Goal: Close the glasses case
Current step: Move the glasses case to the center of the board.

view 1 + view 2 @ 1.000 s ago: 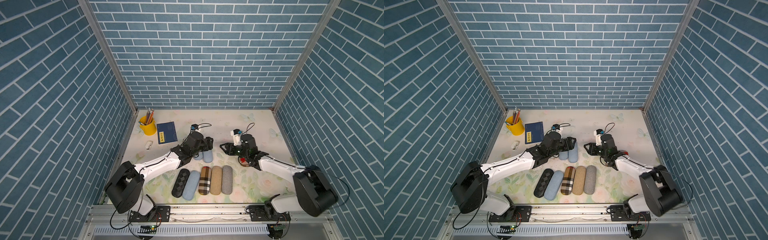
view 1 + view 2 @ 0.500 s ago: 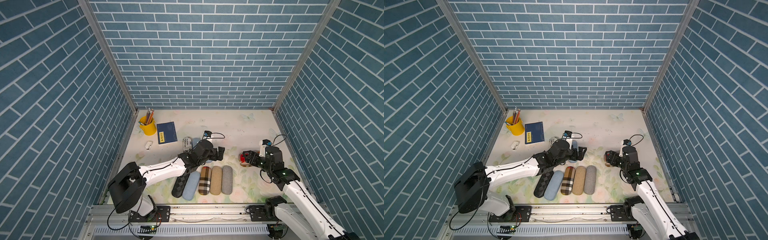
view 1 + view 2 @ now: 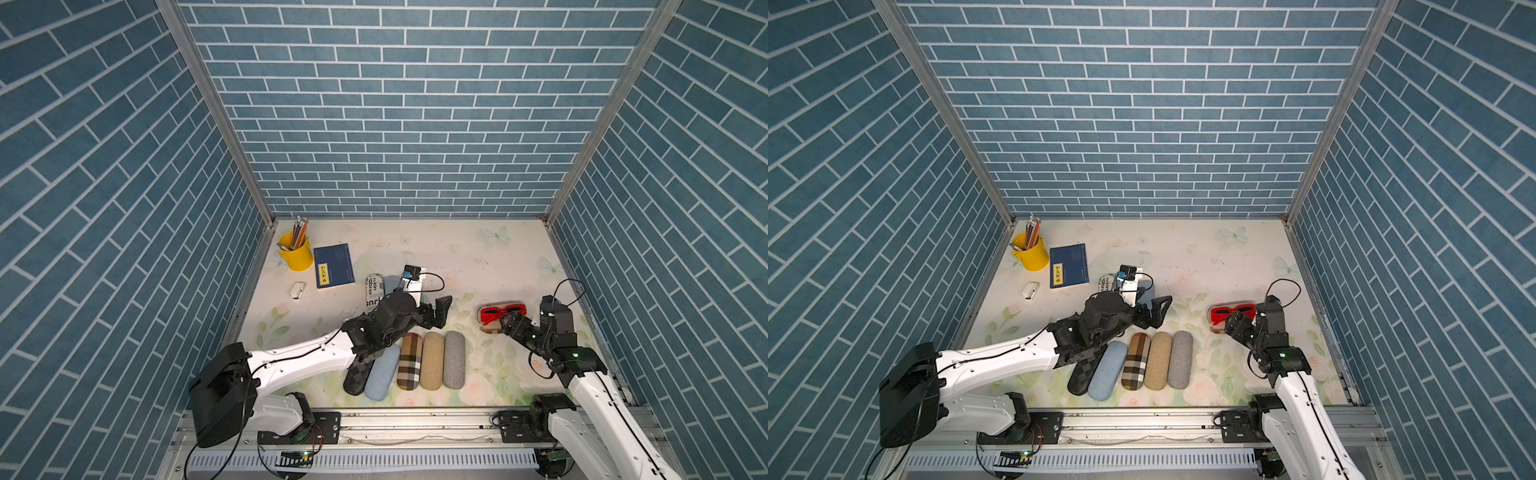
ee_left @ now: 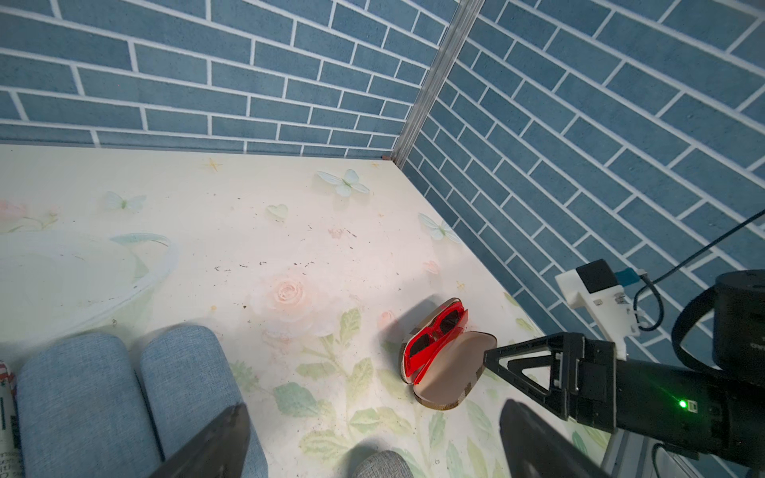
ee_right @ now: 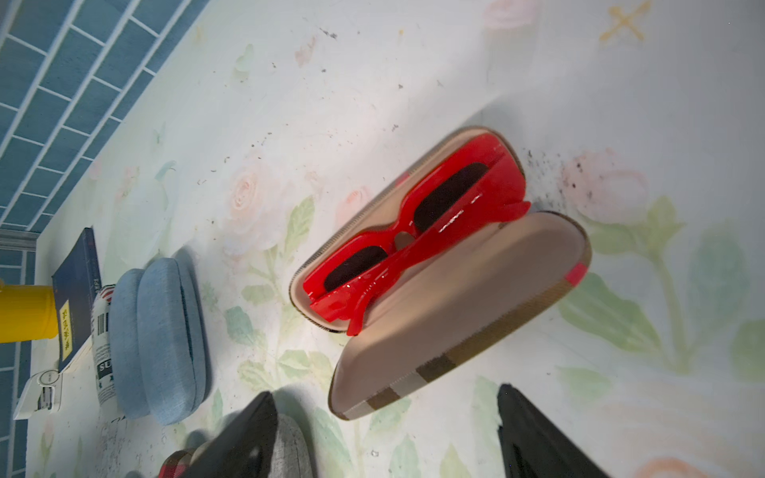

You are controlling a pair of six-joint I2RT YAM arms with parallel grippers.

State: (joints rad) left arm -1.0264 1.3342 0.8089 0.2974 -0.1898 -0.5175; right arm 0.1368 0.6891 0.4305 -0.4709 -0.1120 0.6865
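since a second ago the left gripper (image 3: 439,311) has swung off the pair of blue cases (image 5: 157,339). it now hangs just past the far side of the row of five closed cases (image 3: 409,359), jaws wide apart and empty. the glasses case (image 5: 455,298) lies open to the right of that row, a little farther back, with red sunglasses (image 5: 414,236) in one half. the right gripper (image 3: 510,323) has drawn back to the case's empty half, fingers spread, gripping nothing.

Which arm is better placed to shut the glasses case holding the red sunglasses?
Right: the right pincer is open beside the glasses case, facing it; the left pincer is farther off, near the closed cases.
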